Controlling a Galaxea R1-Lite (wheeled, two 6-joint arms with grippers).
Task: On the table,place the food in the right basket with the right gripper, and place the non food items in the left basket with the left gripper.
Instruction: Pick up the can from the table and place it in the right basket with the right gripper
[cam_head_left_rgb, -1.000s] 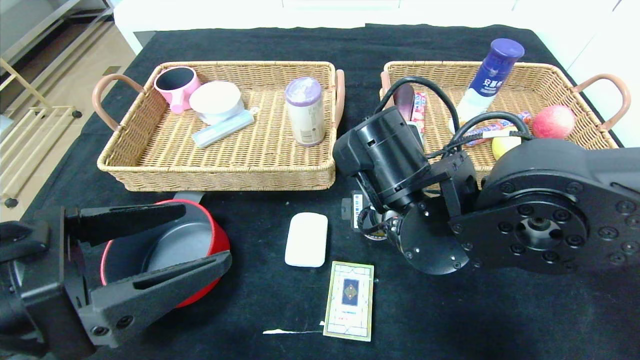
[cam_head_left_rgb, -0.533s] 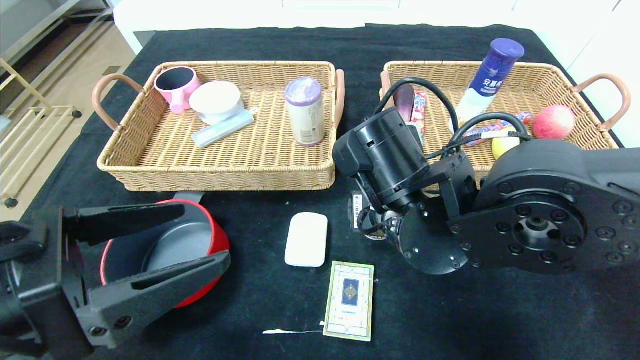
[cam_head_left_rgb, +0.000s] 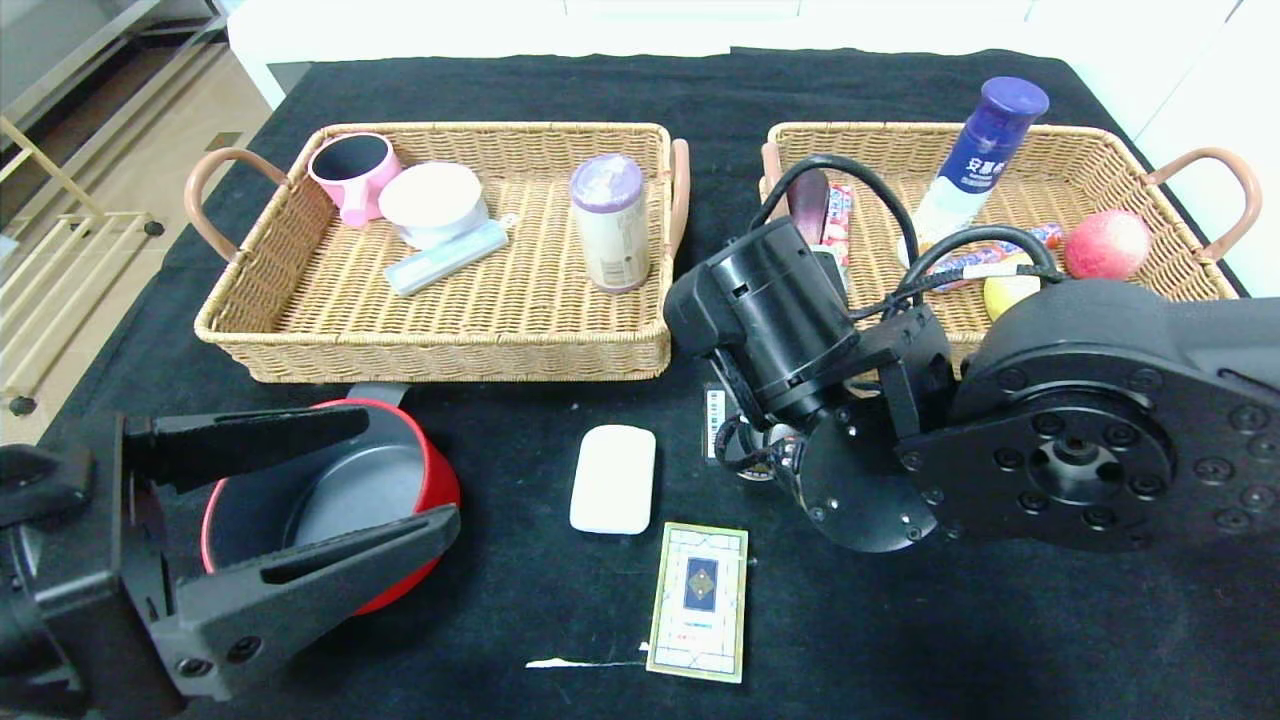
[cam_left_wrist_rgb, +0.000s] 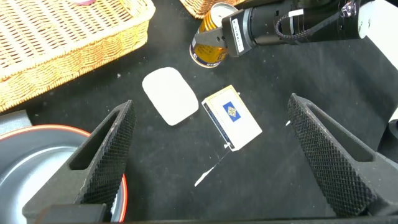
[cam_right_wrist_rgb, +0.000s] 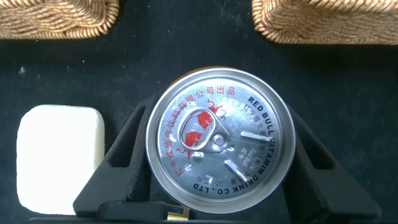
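Observation:
My right gripper (cam_right_wrist_rgb: 221, 118) is shut on the gold drink can (cam_right_wrist_rgb: 221, 143), one finger on each side, on the table in front of the gap between the baskets. In the head view my right wrist hides most of the can (cam_head_left_rgb: 740, 462). My left gripper (cam_head_left_rgb: 415, 470) is open over the red pot (cam_head_left_rgb: 435, 480) at the near left. The white block (cam_head_left_rgb: 613, 478) and the cream card box (cam_head_left_rgb: 699, 600) lie on the black cloth between the arms. The lemon (cam_head_left_rgb: 1008, 288) and the white-and-blue bottle (cam_head_left_rgb: 975, 160) are in the right basket (cam_head_left_rgb: 1090, 150).
The left basket (cam_head_left_rgb: 450, 345) holds a pink cup (cam_head_left_rgb: 352, 172), a white round tub (cam_head_left_rgb: 434, 203), a pale tube and a purple-lidded canister (cam_head_left_rgb: 610, 222). The right basket also holds a red apple (cam_head_left_rgb: 1107, 243) and snack packets. A white scuff (cam_head_left_rgb: 585, 662) marks the near cloth.
Almost nothing. My right gripper has closed on the can and my left gripper has stayed still.

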